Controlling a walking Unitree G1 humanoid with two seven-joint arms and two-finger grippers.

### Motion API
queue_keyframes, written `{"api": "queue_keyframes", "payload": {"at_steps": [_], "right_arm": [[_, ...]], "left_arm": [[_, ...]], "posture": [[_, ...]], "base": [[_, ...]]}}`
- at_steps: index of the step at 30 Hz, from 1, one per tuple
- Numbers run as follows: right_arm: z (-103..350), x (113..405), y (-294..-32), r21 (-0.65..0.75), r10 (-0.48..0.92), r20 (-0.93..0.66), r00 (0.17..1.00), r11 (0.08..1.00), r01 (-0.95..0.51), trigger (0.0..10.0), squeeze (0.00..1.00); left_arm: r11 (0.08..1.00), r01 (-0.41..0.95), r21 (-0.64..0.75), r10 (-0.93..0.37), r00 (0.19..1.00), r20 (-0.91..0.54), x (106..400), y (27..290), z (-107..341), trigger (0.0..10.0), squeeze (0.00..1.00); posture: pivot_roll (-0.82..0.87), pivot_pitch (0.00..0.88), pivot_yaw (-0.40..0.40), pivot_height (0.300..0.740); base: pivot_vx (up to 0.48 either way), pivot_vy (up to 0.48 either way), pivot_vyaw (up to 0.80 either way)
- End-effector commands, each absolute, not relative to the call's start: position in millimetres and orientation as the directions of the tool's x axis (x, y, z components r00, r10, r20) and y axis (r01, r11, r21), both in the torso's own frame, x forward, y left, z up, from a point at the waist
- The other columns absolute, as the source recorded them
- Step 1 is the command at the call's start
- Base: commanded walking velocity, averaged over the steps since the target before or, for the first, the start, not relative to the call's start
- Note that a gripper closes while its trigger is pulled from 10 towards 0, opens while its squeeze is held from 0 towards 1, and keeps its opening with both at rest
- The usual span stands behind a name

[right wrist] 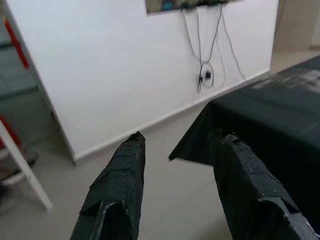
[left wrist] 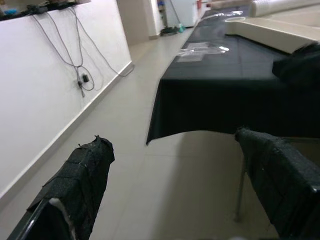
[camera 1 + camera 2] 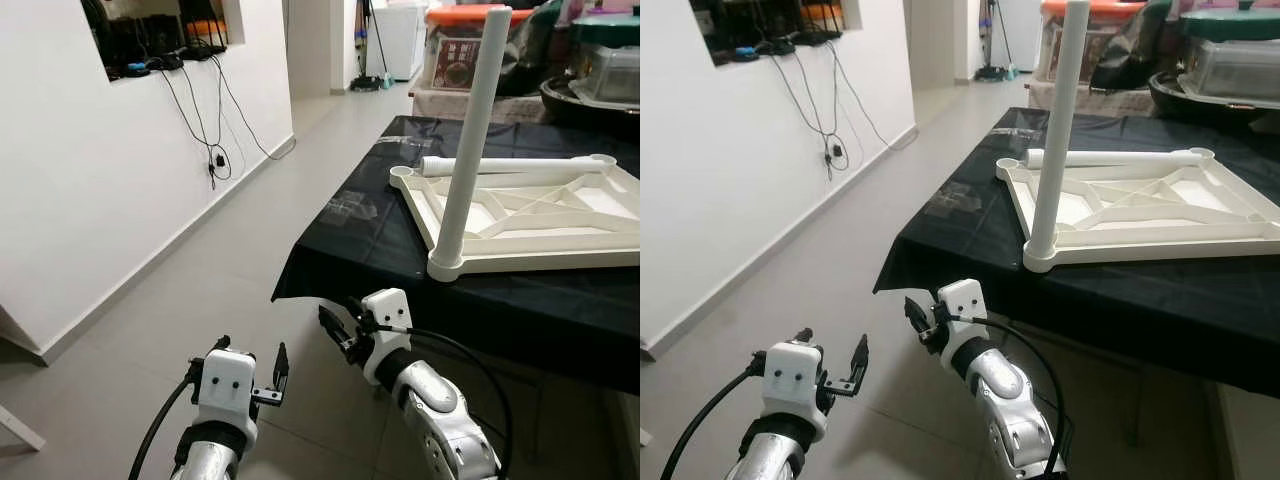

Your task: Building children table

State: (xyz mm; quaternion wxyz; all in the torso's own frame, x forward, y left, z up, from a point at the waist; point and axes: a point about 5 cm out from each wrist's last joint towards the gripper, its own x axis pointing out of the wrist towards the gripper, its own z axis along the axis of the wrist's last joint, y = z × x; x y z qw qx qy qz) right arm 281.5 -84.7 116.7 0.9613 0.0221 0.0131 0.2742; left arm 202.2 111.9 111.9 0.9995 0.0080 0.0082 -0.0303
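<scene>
We saw the white tabletop (image 3: 540,215) lying upside down on the black-draped worktop (image 3: 400,250), one leg (image 3: 470,140) standing upright at its near corner, another leg (image 3: 510,163) lying across it. Both the left end effector (image 3: 252,372) and right end effector (image 3: 338,325) hung released, empty, below the worktop's edge. Storage bins (image 3: 455,45) crowded behind; cables (image 3: 205,110) dangled down the wall.

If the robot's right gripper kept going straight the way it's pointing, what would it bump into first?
Probably nothing soon. The open right gripper points past the corner of the black tablecloth, over bare floor, toward the white wall; depth is hard to judge.
</scene>
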Motion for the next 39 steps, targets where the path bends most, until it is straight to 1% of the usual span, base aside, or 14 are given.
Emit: {"api": "queue_keyframes", "payload": {"at_steps": [1,30,35,39], "right_arm": [[113.3,281.3,-89.6,0.059,0.514,-0.028,0.857,0.857,-0.512,10.0,0.00],[114.7,282.8,-88.1,0.064,0.516,-0.027,0.856,0.855,-0.514,10.0,0.00],[131.1,279.4,-81.2,0.052,0.553,0.073,0.830,0.829,-0.557,10.0,0.00],[137.2,276.4,-75.2,0.053,0.573,0.108,0.812,0.813,-0.580,10.0,0.00]], "left_arm": [[0.997,0.081,0.018,-0.081,0.997,-0.019,201.9,109.0,111.0,10.0,0.00],[0.996,0.085,0.019,-0.085,0.996,-0.016,202.8,109.3,111.7,10.0,0.00],[0.996,0.089,0.006,-0.089,0.996,-0.022,203.0,109.0,111.2,10.0,0.00],[0.996,0.091,0.007,-0.090,0.996,-0.024,202.8,109.1,110.8,10.0,0.00]], "posture": [[-0.02,0.000,0.022,0.740],[-0.01,0.003,0.026,0.740],[-0.01,0.006,0.026,0.740],[-0.01,0.006,0.026,0.740]], "base": [[0.285,0.000,0.00],[0.286,0.000,0.00],[0.000,0.000,0.00],[0.000,0.000,0.00]]}}
